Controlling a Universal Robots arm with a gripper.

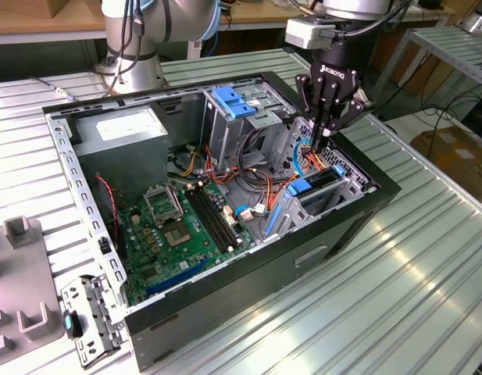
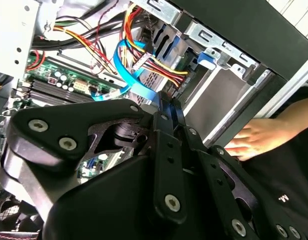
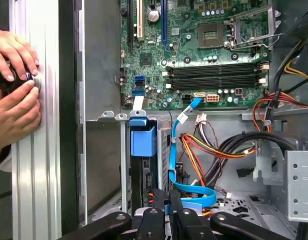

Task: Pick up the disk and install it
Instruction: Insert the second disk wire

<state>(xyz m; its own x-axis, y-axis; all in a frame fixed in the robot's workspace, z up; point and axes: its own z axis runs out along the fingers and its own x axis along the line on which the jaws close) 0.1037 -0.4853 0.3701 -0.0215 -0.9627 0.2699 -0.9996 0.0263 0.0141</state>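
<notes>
Ribbed metal table is carrying an open PC case; wooden benches are standing at the far side. Green board is lying in the case floor w/ grey box at far left of the exterior view. Arm is reaching down vertically into the drive bay at the exterior view's right. Gripper is hovering w/ fingers together, cable clamped, among coloured wires. Disk is sitting upright in the bay, just below the gripper. A person's hands are resting on the table edge.
</notes>
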